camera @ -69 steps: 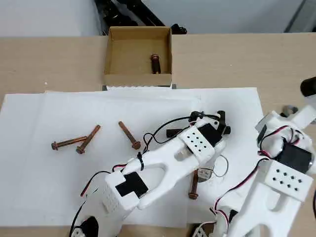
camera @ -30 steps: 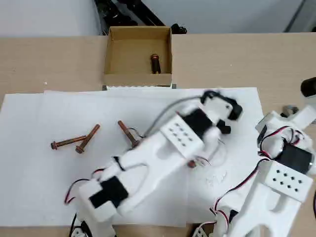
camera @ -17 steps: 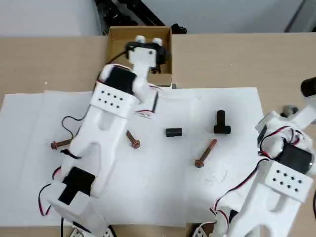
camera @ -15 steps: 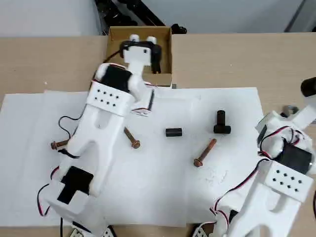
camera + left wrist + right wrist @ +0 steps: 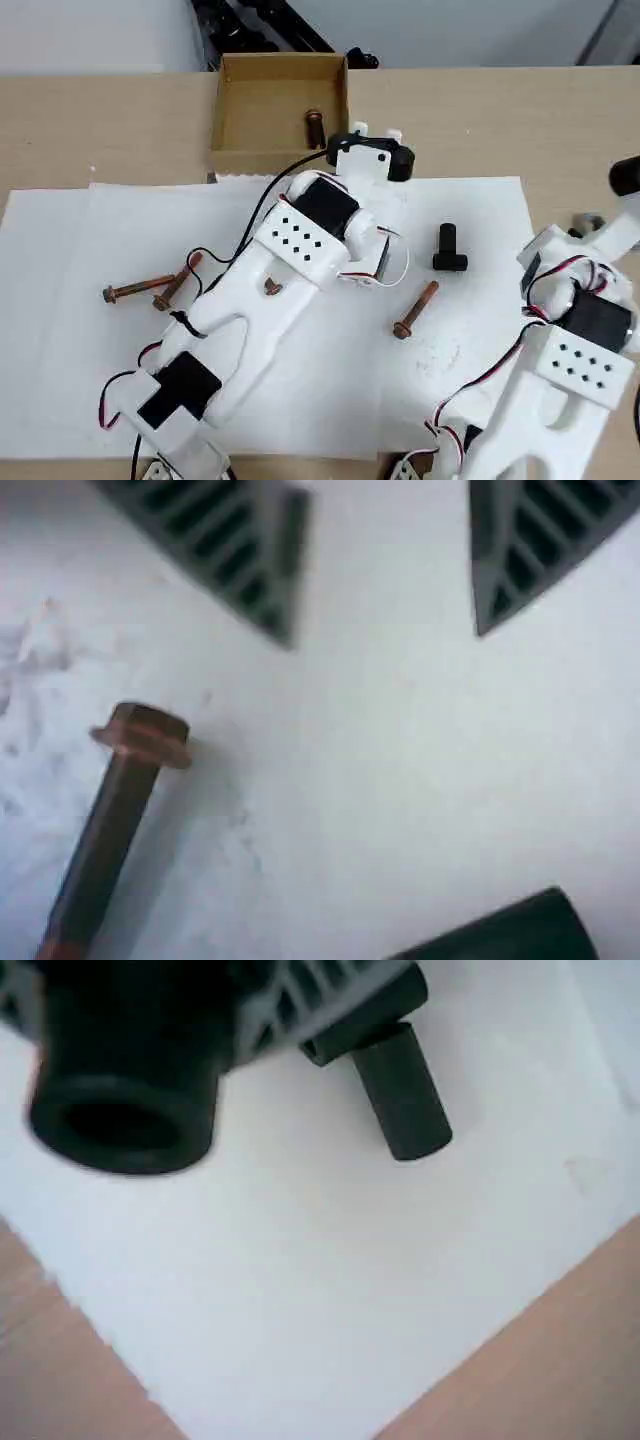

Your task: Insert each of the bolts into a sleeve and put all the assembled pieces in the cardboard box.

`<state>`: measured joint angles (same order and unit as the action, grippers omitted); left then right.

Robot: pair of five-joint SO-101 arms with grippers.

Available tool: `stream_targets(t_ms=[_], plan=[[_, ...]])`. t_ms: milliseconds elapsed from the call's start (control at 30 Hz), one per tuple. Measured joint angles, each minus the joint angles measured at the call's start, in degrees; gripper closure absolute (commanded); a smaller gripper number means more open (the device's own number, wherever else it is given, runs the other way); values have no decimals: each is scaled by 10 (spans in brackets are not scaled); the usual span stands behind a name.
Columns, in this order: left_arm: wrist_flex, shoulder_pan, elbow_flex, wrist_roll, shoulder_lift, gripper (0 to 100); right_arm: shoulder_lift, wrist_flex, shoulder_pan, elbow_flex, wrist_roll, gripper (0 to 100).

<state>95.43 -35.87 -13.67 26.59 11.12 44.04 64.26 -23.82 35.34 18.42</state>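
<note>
Left gripper with jaws apart above paper, near loose bolt, likely lining up a grab. Right gripper clamped on sleeve, bore outward, presumably for insertion. One assembly in box.

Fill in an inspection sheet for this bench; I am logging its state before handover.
Surface: white paper over a wooden table.
Job's things: cardboard box holds one assembled piece; a bolt and a bolt pair lie on the paper; a fourth bolt sits under the left arm; two sleeves form a T.
Clutter: small grey metal object beside the right arm.
Grippers: left gripper open over the paper; right gripper shut on a held sleeve.
Cables: wires loop off the left arm.
Surroundings: dark gear behind the box.
</note>
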Motion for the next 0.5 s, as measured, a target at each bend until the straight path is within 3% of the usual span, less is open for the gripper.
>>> stream_targets(t_ms=[233,500], plan=[[-39,-33,0,5,132,778,0,32,0,0,0,996],[-46,-87,-57,31,154,778,0,37,0,0,0,996]])
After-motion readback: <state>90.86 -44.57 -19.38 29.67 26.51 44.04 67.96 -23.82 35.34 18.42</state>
